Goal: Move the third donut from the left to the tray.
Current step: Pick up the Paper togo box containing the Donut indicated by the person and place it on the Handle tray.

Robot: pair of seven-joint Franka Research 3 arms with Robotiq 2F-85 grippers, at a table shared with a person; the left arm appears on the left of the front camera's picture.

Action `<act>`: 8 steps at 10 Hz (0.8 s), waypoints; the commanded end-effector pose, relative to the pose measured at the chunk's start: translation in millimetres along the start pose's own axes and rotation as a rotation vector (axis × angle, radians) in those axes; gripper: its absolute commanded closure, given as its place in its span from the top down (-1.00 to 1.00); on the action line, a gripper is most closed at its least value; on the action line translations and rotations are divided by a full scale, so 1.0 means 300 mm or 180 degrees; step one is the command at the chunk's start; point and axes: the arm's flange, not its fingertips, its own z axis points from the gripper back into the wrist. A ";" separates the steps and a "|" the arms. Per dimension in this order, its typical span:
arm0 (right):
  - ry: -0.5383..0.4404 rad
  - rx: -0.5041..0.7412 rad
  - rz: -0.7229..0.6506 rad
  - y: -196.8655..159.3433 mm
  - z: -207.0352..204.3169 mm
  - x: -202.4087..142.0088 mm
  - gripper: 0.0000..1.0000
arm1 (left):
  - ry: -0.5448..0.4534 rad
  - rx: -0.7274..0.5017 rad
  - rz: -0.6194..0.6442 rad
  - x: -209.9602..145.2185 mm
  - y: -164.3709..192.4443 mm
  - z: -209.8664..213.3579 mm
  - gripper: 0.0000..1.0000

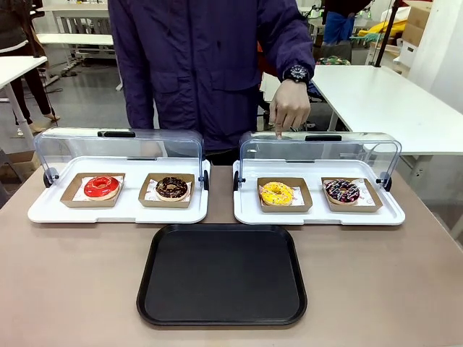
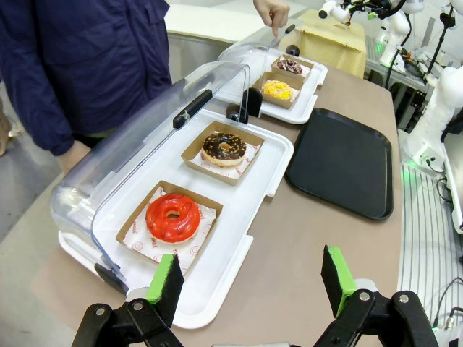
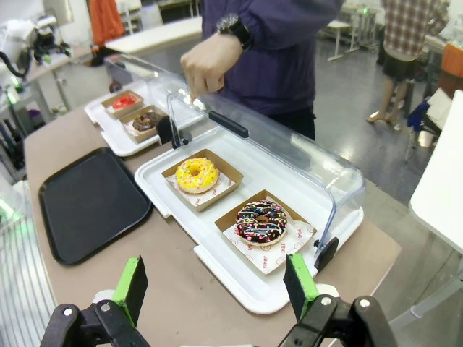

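Print on the liner paper (image 1: 297,195) beside the third donut (image 1: 276,193) is showing too small to read. Bottom edges are cutting off left pincer (image 2: 251,262) and right pincer (image 3: 215,264) bases.

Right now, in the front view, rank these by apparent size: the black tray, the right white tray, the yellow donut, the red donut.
1. black tray, though it lies nearest the camera
2. right white tray
3. yellow donut and red donut: they look alike, so no ranking
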 end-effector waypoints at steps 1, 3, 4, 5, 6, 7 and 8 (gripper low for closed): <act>0.0272 0.0041 0.0130 -0.091 0.017 0.133 1.00 | -0.0022 -0.0026 -0.0041 0.005 -0.004 0.006 1.00; 0.0562 0.0212 0.0304 -0.177 0.004 0.306 1.00 | -0.0022 -0.0026 -0.0041 0.005 -0.004 0.006 1.00; 0.0756 0.0379 0.0453 -0.199 -0.036 0.406 1.00 | -0.0022 -0.0026 -0.0041 0.005 -0.004 0.006 1.00; 0.0938 0.0550 0.0613 -0.194 -0.099 0.504 1.00 | -0.0022 -0.0026 -0.0041 0.005 -0.004 0.006 1.00; 0.1147 0.0726 0.0794 -0.152 -0.189 0.602 1.00 | -0.0022 -0.0026 -0.0041 0.005 -0.004 0.006 1.00; 0.1300 0.0845 0.0880 -0.109 -0.280 0.667 1.00 | -0.0022 -0.0026 -0.0041 0.005 -0.004 0.006 1.00; 0.1292 0.0989 0.0954 -0.081 -0.352 0.666 1.00 | -0.0022 -0.0026 -0.0041 0.005 -0.004 0.006 1.00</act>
